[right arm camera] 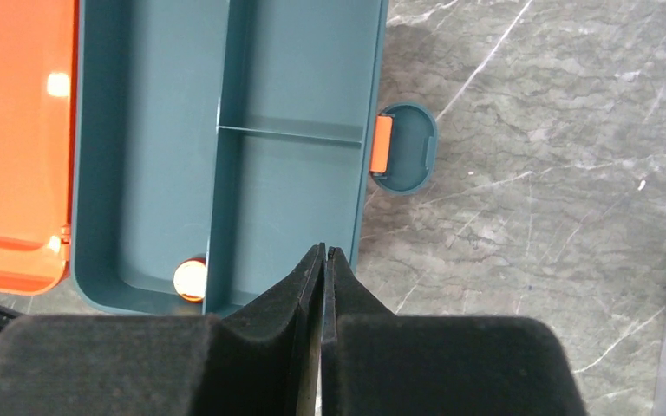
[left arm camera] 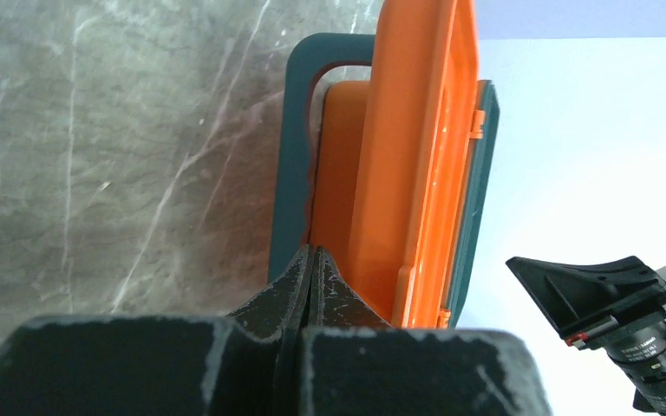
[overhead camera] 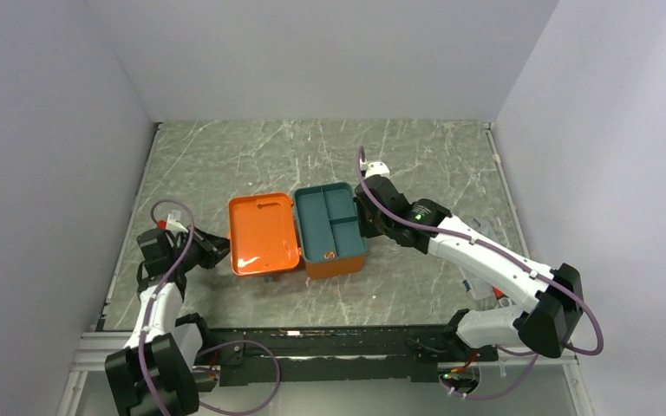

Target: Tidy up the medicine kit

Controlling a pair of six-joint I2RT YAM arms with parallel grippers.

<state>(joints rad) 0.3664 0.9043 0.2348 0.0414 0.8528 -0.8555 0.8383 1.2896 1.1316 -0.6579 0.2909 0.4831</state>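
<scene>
At the middle of the grey marble-patterned table [overhead camera: 225, 156] we see the orange rectangular plastic medicine kit [overhead camera: 264, 234] [left arm camera: 399, 173] [right arm camera: 17, 130] lying open between the two arms. Its hinged lid is folded out flat to the left. Its base on the right holds a flat teal divided tray [overhead camera: 329, 221] [right arm camera: 286, 87].

The left gripper [overhead camera: 217, 251] [left arm camera: 312, 260] sits at the lid's outer left edge, close to the curved teal handle [left arm camera: 290, 173]. Its fingers are pressed together with nothing between them. We cannot tell whether the tips touch the lid.

The right gripper [overhead camera: 366, 217] [right arm camera: 323, 256] hangs at the kit's right side, over the tray's right rim. Its fingers are closed to a hairline and grip nothing.

Just beyond that rim, the rounded teal front latch [right arm camera: 403, 147] sticks out flat from the base. We count three compartments in the tray, and a small round orange-white item [overhead camera: 330, 255] [right arm camera: 190, 279] rests in the near corner of the long left one
</scene>
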